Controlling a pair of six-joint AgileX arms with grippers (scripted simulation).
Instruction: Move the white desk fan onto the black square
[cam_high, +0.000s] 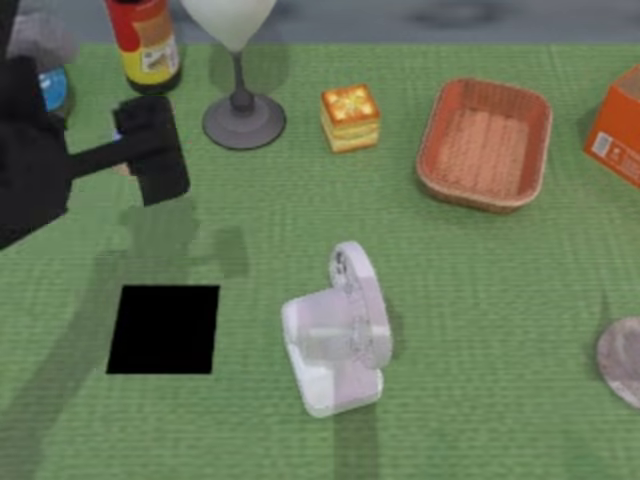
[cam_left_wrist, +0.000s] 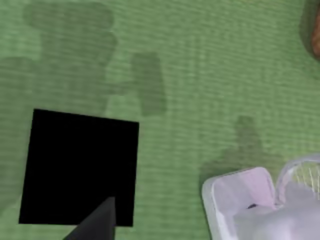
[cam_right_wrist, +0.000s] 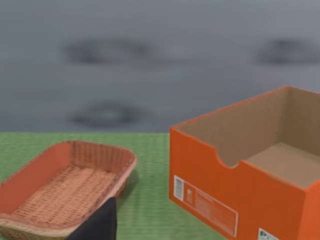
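On the green table, the small white plastic desk fan (cam_high: 338, 340) stands just right of the flat black square (cam_high: 164, 329), nearest my left gripper (cam_high: 150, 150), which holds nothing.

Top view: looks down at a slant on part of the tabletop (cam_high: 480, 300).
Left wrist view: close, angled down at the black square (cam_left_wrist: 80, 167) and the white desk fan (cam_left_wrist: 250, 210); both also appear in the top view.
Right wrist view: low, level, faces the wicker basket (cam_right_wrist: 60, 192) and orange box (cam_right_wrist: 240, 190), at the top view's 1 to 2 o'clock.
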